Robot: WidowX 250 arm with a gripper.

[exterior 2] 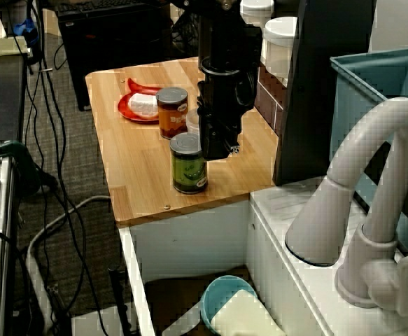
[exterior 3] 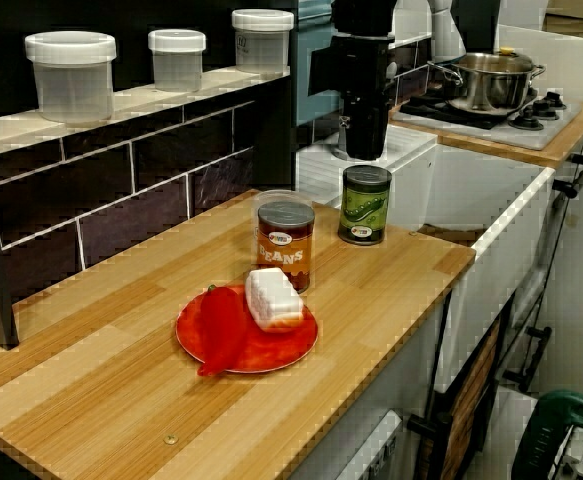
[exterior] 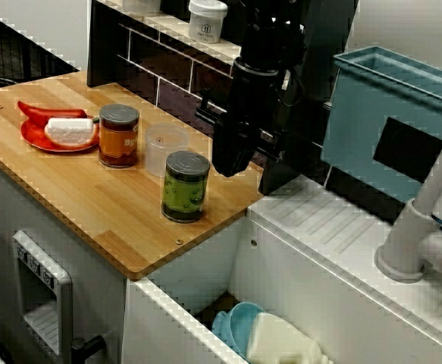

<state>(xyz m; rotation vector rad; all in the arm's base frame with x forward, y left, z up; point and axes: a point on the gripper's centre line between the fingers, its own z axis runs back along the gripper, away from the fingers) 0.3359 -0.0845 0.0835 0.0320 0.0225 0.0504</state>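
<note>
Your gripper [exterior: 232, 163] hangs straight down from the black arm, with its tip pointing at the wooden counter [exterior: 92, 205]. The thing closest to it is the green can [exterior: 185, 186]. The can stands up on its flat bottom near the sink end of the counter, likely so it cannot roll. In the view from the front corner the tip is up beside the top of the can, on the wall side, and there is a gap between them. In the view along the counter the gripper [exterior 3: 364, 150] floats above the green can [exterior 3: 363, 205] and a bit behind it, not touching. The jaws are shut, and the tip is all black and looks like one dark lump in every view. Nothing seems to be in them. Near the green can stand a beans can [exterior: 119, 136] and a clear cup [exterior: 164, 148], both upright too. Farther along sits a red plate [exterior: 32, 139] that keeps a white block [exterior: 70, 130] and a red pepper [exterior: 42, 112] together, well apart from the gripper.
</note>
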